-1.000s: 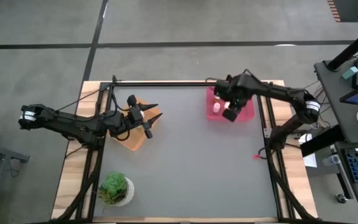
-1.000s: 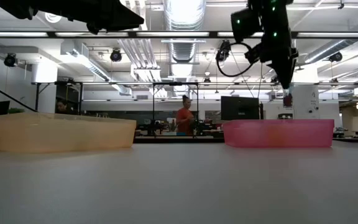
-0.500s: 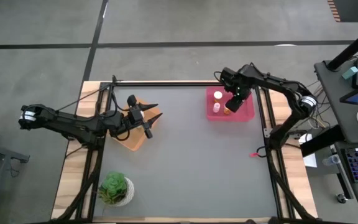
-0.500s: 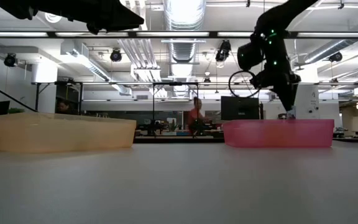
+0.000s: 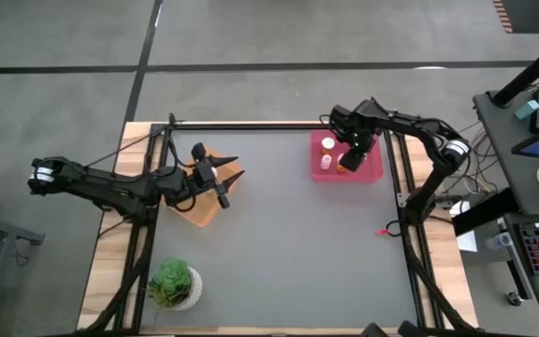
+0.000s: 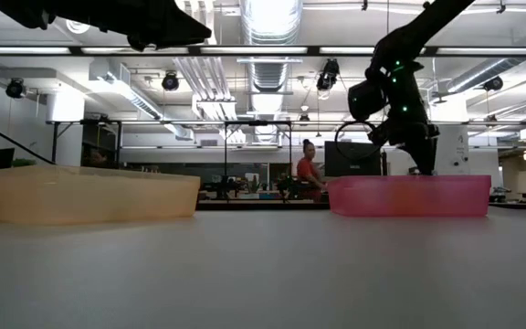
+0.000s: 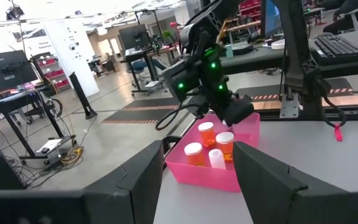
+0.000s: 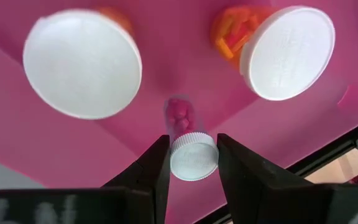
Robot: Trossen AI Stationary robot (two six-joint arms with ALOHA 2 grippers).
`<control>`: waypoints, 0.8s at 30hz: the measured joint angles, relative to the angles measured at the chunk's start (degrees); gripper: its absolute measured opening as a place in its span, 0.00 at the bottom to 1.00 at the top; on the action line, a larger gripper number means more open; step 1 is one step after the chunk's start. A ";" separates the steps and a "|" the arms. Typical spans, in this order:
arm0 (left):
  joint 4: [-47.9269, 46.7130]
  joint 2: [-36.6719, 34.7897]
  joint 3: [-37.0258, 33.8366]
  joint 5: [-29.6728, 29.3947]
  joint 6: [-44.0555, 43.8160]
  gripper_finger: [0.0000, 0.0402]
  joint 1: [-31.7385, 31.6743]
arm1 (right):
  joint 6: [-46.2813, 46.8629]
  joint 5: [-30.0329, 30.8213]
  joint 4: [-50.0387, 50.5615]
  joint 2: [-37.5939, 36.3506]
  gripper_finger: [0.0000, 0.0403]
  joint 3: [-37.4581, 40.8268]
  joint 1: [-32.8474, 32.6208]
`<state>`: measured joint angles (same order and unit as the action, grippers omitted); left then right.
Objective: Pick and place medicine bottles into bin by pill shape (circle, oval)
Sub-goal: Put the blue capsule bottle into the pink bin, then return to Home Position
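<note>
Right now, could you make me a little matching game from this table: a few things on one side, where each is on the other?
Things:
1. right tool
2. left tool
3. potted plant
4. small bottle

Places:
A. near table corner, left side
B. over the orange bin
C. between the right tool's fingers
D. down in the pink bin

Pairs: 1-D, 2-B, 3-A, 4-C

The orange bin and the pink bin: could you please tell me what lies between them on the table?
Nothing: in the high view, the grey tabletop between the orange bin and the pink bin is bare. The low view shows the same.
</note>
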<state>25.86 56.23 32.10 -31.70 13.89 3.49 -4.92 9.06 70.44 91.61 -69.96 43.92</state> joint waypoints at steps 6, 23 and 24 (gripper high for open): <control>0.02 0.00 -0.01 0.00 0.00 0.45 0.00 | -1.76 0.00 -0.97 -2.07 0.27 3.31 0.00; 0.14 0.02 -0.01 0.00 0.02 0.45 0.00 | -0.65 0.02 -5.90 -2.27 0.37 6.92 0.00; 0.14 0.01 -0.01 0.00 0.02 0.45 0.00 | -0.34 0.04 -6.28 -2.27 0.38 6.60 0.00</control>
<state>26.00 56.24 32.10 -31.70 13.91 3.49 -5.26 9.10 64.16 89.34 -63.36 43.92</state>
